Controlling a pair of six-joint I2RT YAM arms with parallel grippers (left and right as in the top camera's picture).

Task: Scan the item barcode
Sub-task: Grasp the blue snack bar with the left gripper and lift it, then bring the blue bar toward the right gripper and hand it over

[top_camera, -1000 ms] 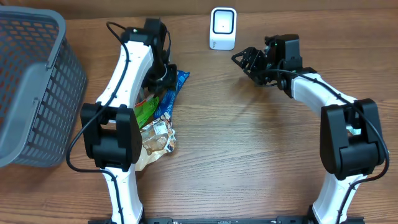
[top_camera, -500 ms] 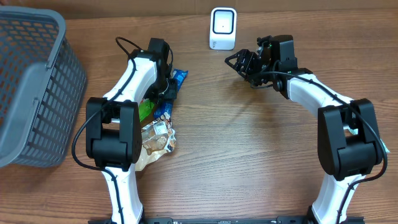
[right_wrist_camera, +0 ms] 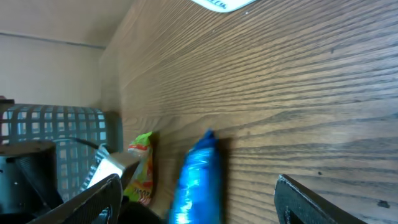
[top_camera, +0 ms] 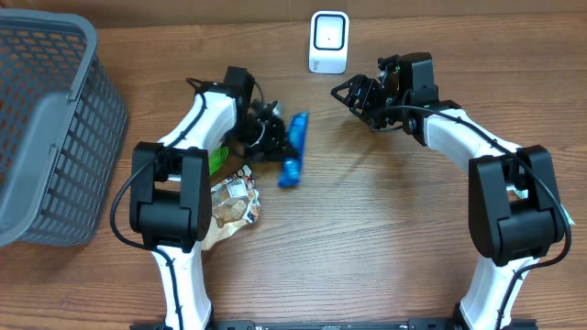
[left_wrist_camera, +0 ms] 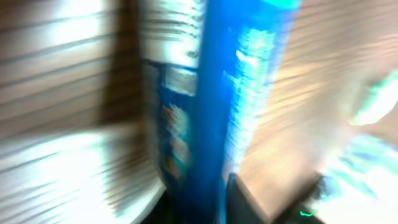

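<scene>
Two arms [top_camera: 197,128] [top_camera: 459,133], one basket [top_camera: 55,165], one scanner [top_camera: 329,41], one blue packet [top_camera: 294,151], one green packet [top_camera: 217,160], one tan packet [top_camera: 234,203].

Mock shop checkout on a wooden table [top_camera: 367,238]: white barcode scanner [top_camera: 329,41], grey shopping basket [top_camera: 46,137], snack packets [top_camera: 234,203].

the whole view is smeared with blur. a blue packet [left_wrist_camera: 217,93] stands upright through the middle, with pale printed patches on its left face too blurred to read and the wood-grain worktop [left_wrist_camera: 56,81] behind it. dark parts of the left claw [left_wrist_camera: 224,208] flank the packet's lower end at the bottom edge.
</scene>
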